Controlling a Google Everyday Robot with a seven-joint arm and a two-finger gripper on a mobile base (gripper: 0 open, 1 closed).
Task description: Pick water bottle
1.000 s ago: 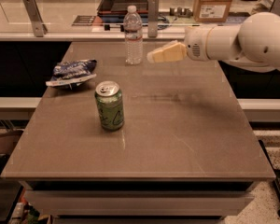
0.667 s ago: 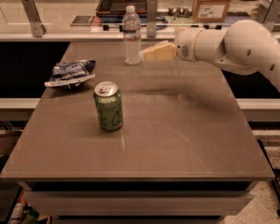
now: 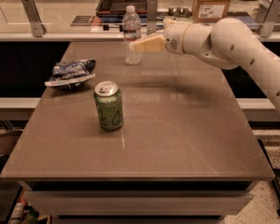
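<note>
Hand [image 3: 135, 45] has closed in; its tip now overlaps the water bottle [image 3: 131, 28].

The brown table [image 3: 186, 139] carries three things; the water bottle [image 3: 131, 36] stands upright near its far edge; a green soda can [image 3: 108, 105] stands left of the middle; a crumpled blue snack bag [image 3: 70, 73] lies by the left edge. The gripper [image 3: 137, 45] hangs over the table's far part, at the bottle's right side.

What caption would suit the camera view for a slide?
Gripper level with the upright water bottle at the table's far edge; green soda can and blue snack bag sit nearer.
</note>
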